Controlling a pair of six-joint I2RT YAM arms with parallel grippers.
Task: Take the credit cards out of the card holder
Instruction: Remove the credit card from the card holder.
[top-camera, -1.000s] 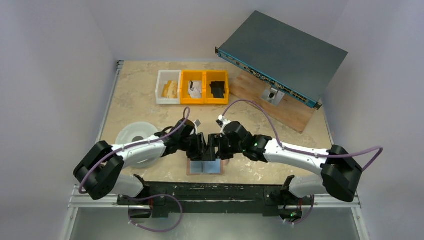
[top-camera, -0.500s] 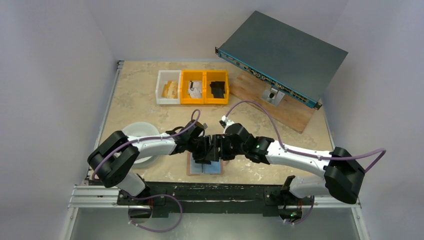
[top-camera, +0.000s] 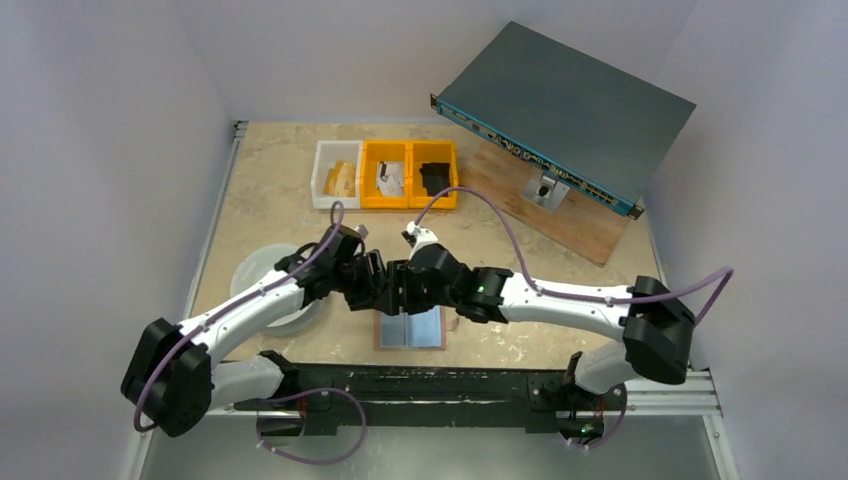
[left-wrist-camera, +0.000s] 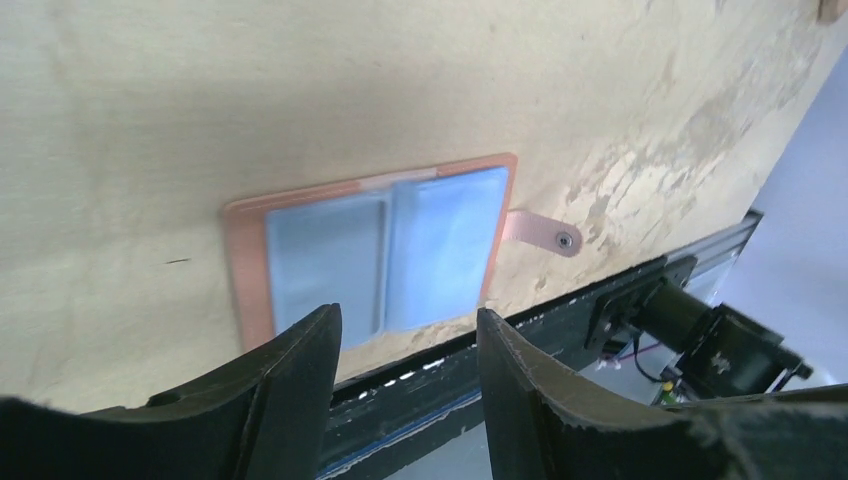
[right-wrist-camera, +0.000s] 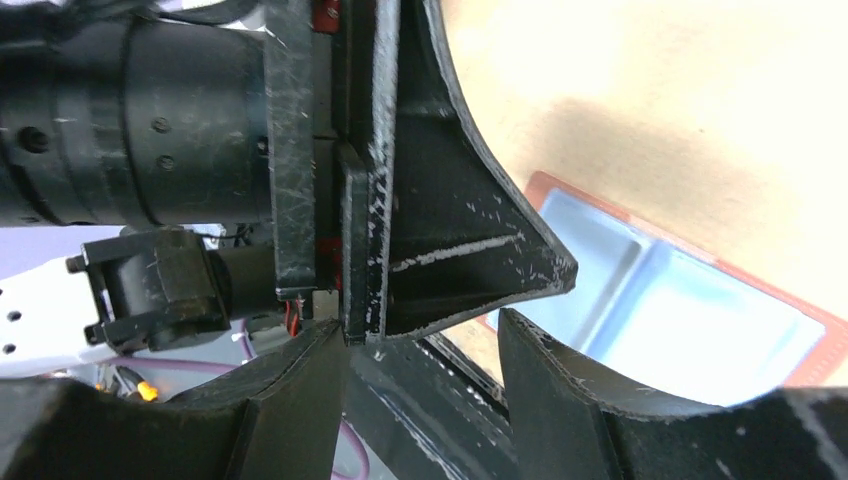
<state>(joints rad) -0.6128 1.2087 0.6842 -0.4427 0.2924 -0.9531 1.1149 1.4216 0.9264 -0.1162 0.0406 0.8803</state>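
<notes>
surroundings: a white bin (top-camera: 318, 180) and two yellow bins (top-camera: 385, 203) stand in a row at the far side of the table (top-camera: 280, 215). a grey metal box (top-camera: 565, 100) sits tilted on a wooden board (top-camera: 560, 225) at the far right. a round clear dish (top-camera: 255, 270) lies at the left, partly under the left arm.

task item: the wallet (top-camera: 410, 332) lies open and flat at the near edge of the table, just in front of the black rail (top-camera: 420, 380), pale blue faces up. its snap tab (left-wrist-camera: 545, 232) sticks out to one side.

grippers: the left gripper (left-wrist-camera: 408, 318) hangs above the wallet with its fingers (left-wrist-camera: 290, 400) parted and nothing between them. the right gripper (right-wrist-camera: 420, 328) faces it at close range, fingers (right-wrist-camera: 600, 400) also parted and released.

obstruction: from above, the two grippers meet over the far edge of the wallet and cover it. in the right wrist view the left gripper's black body fills most of the frame, but much of the wallet shows.

unclear: the cards cannot be told apart from the wallet's pale blue faces. bin contents are too small to identify.

surface and room: beige marbled tabletop, plain white walls (top-camera: 120, 150) on three sides.
</notes>
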